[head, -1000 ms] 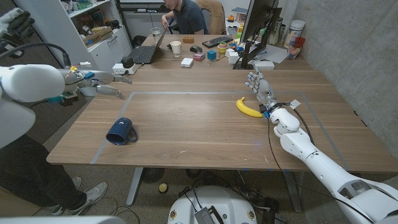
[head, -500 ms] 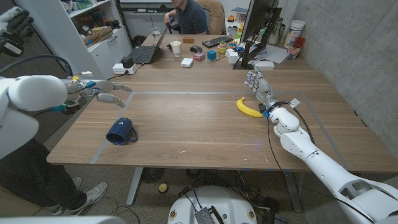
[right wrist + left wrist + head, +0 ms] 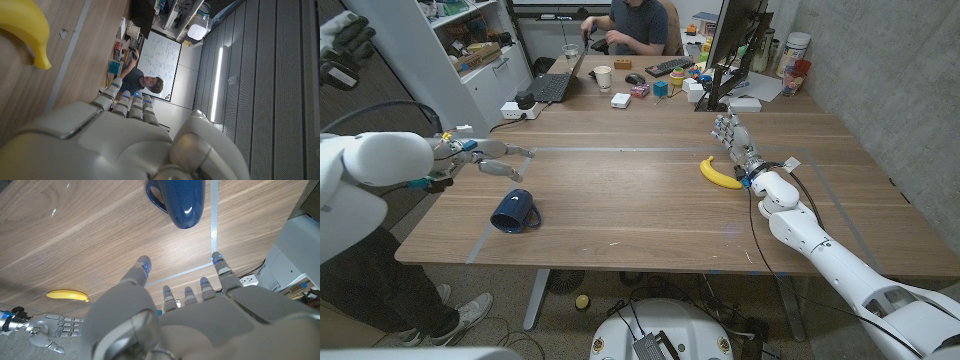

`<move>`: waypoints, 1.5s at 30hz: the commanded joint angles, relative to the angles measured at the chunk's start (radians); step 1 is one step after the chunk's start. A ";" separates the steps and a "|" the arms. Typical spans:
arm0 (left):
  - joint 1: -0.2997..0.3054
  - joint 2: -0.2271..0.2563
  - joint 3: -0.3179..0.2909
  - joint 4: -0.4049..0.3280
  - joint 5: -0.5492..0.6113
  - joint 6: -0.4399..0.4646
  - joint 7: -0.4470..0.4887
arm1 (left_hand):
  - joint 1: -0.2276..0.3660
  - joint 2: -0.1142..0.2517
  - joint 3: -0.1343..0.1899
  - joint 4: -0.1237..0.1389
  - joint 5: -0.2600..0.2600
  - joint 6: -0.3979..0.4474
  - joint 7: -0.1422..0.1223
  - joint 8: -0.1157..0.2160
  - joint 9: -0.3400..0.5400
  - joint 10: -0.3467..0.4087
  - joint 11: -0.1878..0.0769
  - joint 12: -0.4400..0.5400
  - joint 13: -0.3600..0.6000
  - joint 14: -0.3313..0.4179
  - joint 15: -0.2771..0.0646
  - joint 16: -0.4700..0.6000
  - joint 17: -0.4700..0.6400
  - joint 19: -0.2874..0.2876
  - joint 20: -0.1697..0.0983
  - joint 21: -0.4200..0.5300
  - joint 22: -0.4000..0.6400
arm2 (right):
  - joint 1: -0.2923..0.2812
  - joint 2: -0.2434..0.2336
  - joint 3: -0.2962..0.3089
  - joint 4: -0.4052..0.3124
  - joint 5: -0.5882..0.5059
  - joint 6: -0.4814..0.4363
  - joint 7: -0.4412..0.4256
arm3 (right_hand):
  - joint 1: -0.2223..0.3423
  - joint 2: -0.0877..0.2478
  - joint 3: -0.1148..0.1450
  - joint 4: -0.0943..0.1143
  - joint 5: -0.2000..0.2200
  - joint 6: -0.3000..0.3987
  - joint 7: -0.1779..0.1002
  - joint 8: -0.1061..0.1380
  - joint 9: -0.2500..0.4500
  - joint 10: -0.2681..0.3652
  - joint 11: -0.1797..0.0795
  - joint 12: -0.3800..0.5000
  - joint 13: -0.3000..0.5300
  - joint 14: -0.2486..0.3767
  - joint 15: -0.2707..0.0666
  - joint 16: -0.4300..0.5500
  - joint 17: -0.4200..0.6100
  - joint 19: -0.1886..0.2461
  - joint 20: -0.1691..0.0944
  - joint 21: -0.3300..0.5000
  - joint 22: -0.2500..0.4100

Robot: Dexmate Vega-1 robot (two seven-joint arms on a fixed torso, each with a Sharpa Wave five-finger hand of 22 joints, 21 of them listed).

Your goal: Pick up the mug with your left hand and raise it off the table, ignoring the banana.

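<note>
While on its side near the tabletop's left front corner, dark blue mug (image 3: pixel 516 211) ungrasped: approach step, left hand (image 3: pixel 490 157) above, fingers apart, empty; next, lowering onto mug, closing.

A glossy dark blue ceramic mug (image 3: pixel 514 212) lies tipped on its side on the wooden surface (image 3: pixel 640 200), near the robot's left front edge, its handle toward the right, just beside a pale tape line (image 3: pixel 483 235).
</note>
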 commanded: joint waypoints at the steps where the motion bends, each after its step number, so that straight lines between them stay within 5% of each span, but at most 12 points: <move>1: 0.033 0.021 -0.006 -0.001 0.040 0.024 -0.004 | 0.018 -0.001 -0.001 0.002 0.001 0.007 -0.005 0.004 0.004 0.003 0.003 0.008 0.002 0.002 0.005 0.005 0.002 0.008 0.004 0.005 0.002 | 0.012 0.008 -0.008 0.007 -0.010 -0.007 -0.006 | -0.003 -0.004 -0.005 0.003 0.008 0.004 -0.003 0.007 0.006 0.006 -0.003 0.007 0.004 -0.001 0.005 0.004 0.005 0.006 0.001 -0.004 0.003; 13: 0.043 0.060 0.043 0.009 0.146 0.040 0.007 | 0.041 0.002 0.002 0.002 0.001 0.012 -0.005 0.006 0.005 0.000 0.003 0.007 0.002 0.000 0.004 0.003 0.002 0.013 0.005 0.004 0.001 | -0.007 0.005 0.003 -0.009 -0.002 -0.008 -0.026 | -0.004 -0.004 -0.007 0.003 0.009 0.002 -0.002 0.006 0.006 0.005 -0.003 0.007 0.004 -0.001 0.006 0.004 0.005 0.008 0.002 -0.008 0.003; 45: -0.008 0.151 0.194 0.097 0.155 0.108 0.016 | 0.078 0.004 0.001 0.003 0.001 0.022 -0.005 0.009 0.005 0.001 0.001 0.008 0.002 -0.003 0.000 0.001 0.002 0.013 0.005 -0.003 0.000 | -0.013 -0.005 0.018 -0.015 -0.014 -0.007 -0.065 | -0.006 -0.002 -0.010 0.002 0.012 -0.001 0.001 0.006 0.006 0.005 0.000 0.007 0.004 -0.001 0.008 0.004 0.004 0.011 0.003 -0.018 0.003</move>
